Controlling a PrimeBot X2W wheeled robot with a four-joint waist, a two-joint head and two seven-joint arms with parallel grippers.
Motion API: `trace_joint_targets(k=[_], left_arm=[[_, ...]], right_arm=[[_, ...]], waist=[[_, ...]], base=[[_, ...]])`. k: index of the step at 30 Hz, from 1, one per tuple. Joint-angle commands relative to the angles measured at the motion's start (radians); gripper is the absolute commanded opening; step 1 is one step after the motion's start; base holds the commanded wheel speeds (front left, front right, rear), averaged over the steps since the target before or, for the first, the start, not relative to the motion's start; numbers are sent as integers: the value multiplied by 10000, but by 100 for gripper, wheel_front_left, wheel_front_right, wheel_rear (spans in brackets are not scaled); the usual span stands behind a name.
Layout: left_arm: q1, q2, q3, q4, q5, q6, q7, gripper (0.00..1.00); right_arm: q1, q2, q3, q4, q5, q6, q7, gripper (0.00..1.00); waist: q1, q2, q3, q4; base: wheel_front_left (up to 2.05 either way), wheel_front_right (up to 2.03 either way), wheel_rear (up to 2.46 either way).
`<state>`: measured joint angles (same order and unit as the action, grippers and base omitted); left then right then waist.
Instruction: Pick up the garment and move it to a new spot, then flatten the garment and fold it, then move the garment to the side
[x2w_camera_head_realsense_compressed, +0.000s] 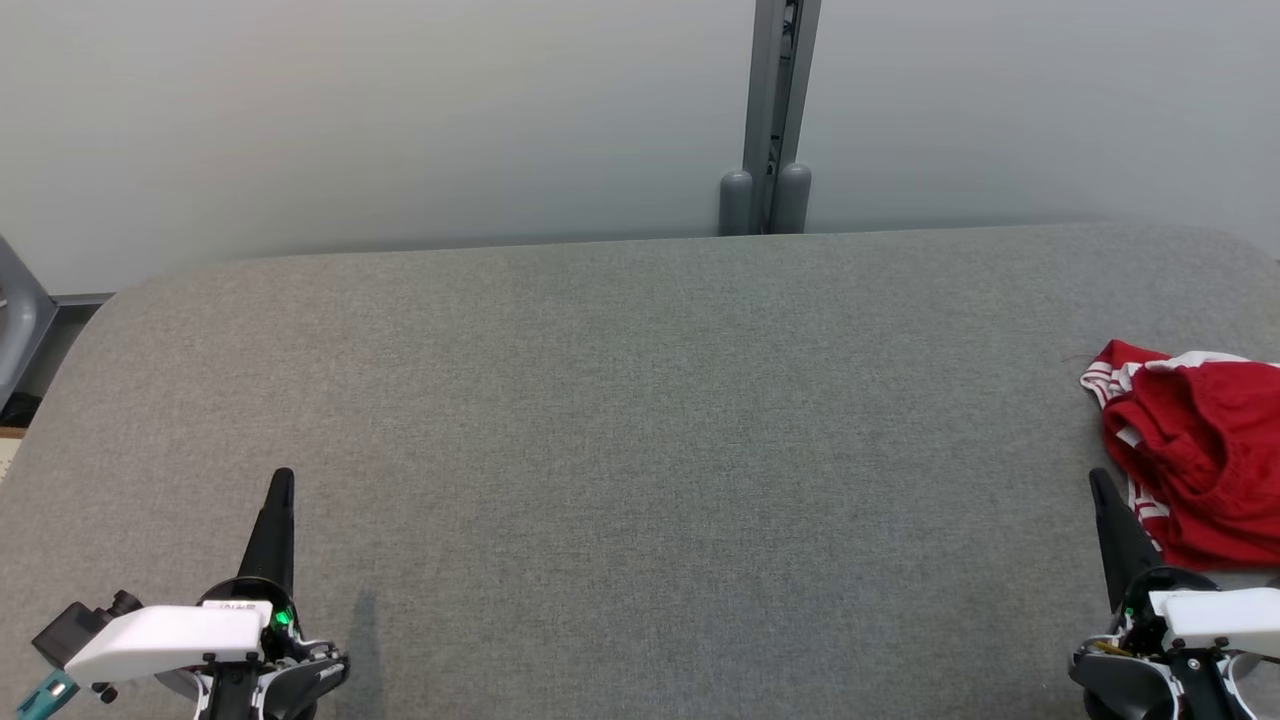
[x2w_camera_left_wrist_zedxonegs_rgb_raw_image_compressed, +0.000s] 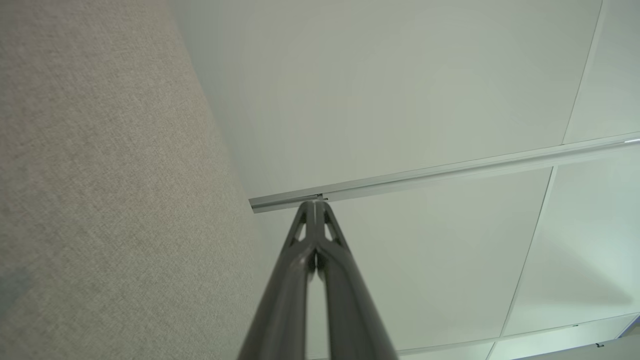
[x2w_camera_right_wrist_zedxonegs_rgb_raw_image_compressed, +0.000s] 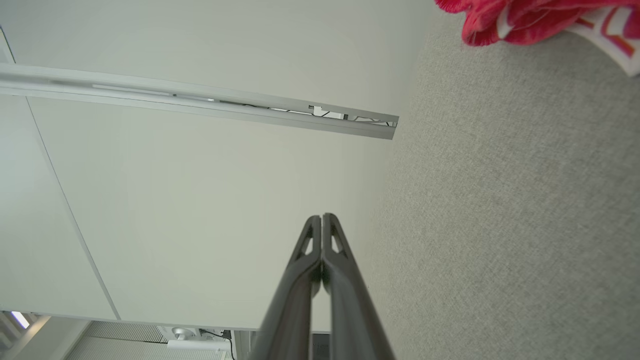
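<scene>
A crumpled red garment (x2w_camera_head_realsense_compressed: 1200, 450) with white stripes lies at the far right edge of the grey padded table (x2w_camera_head_realsense_compressed: 640, 430); its bunched red cloth (x2w_camera_right_wrist_zedxonegs_rgb_raw_image_compressed: 515, 17) also shows at the top of the right wrist view. My right gripper (x2w_camera_head_realsense_compressed: 1098, 478) is shut and empty at the lower right, its tip just left of the garment's near edge, fingers pressed together (x2w_camera_right_wrist_zedxonegs_rgb_raw_image_compressed: 322, 218). At the lower left my left gripper (x2w_camera_head_realsense_compressed: 284, 477) is shut too, holding nothing, far from the garment, its fingers closed tip to tip (x2w_camera_left_wrist_zedxonegs_rgb_raw_image_compressed: 314, 203).
A pale wall panel stands behind the table, with a grey metal post (x2w_camera_head_realsense_compressed: 772, 120) at its middle. The table's rounded far left corner (x2w_camera_head_realsense_compressed: 130, 290) drops off toward a grey frame.
</scene>
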<state>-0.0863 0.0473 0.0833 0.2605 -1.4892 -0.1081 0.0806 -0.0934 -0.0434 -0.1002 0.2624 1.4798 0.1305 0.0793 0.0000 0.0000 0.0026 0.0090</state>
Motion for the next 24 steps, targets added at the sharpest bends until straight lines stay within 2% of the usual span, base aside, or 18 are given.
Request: trace_joint_targets(k=[1, 19, 24], left_arm=[[-215, 48, 106, -92, -230, -100, 77, 0], [-305, 52, 369, -187, -1281, -263, 382, 0], [-285, 52, 357, -174, -1238, -260, 379, 0]], right_arm=[[-147, -92, -62, -111, 271, 4, 107, 0], [-193, -111, -160, -204, 1405, 4, 386, 0], [-192, -108, -155, -200, 1343, 4, 381, 0]], waist=[[0, 0, 1, -9], [0, 0, 5, -90], [0, 0, 5, -90]], base=[[0, 0, 0], [0, 0, 0], [0, 0, 0]])
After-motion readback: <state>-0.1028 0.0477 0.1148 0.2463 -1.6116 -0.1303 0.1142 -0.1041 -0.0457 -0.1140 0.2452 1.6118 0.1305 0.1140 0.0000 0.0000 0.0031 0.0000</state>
